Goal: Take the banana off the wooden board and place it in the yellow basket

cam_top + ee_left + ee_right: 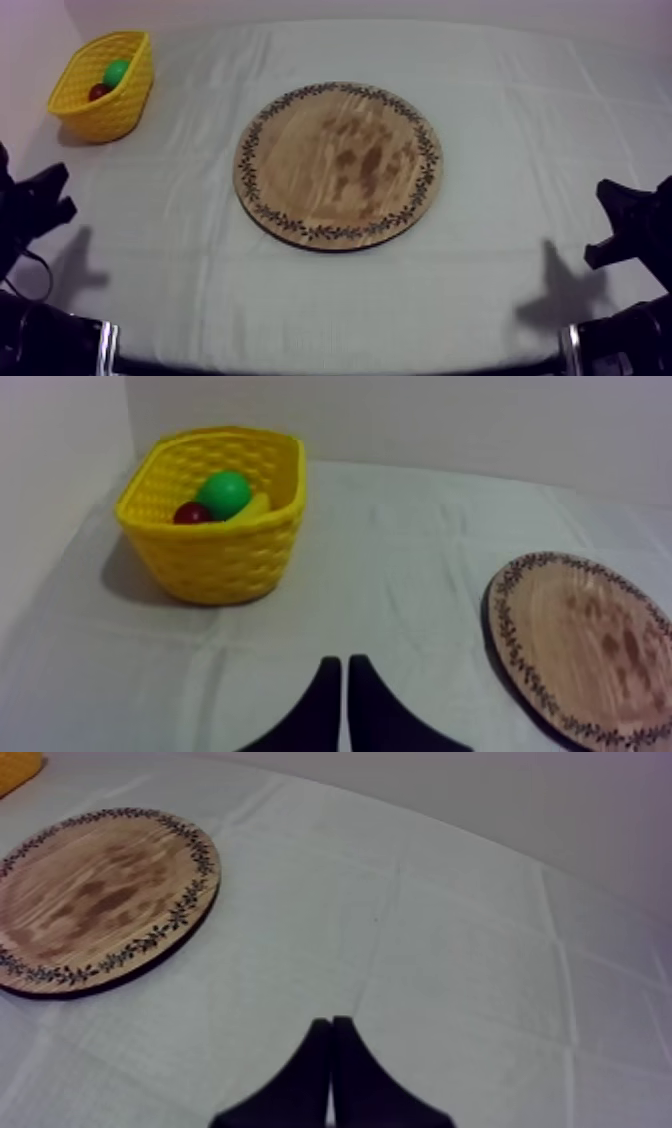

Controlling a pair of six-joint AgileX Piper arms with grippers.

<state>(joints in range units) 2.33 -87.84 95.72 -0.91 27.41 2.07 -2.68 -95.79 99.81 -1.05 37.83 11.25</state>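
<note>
The round wooden board (338, 163) with its patterned rim lies bare in the middle of the table. At the far left stands the yellow basket (103, 88). Inside it I see the banana (251, 508) beside a round green thing (224, 492) and a small red fruit (191, 514). My left gripper (341, 666) moves above the table at the left side, its fingers together as a narrow wedge, well short of the basket (215, 516). My right gripper (332, 1024) hovers above the table at the right side, shut on nothing, with the board (95, 897) off to its side.
Grey-white cloth (500, 120) covers the table, with open room all around the board. A pale wall rises close behind the basket and along the far edge.
</note>
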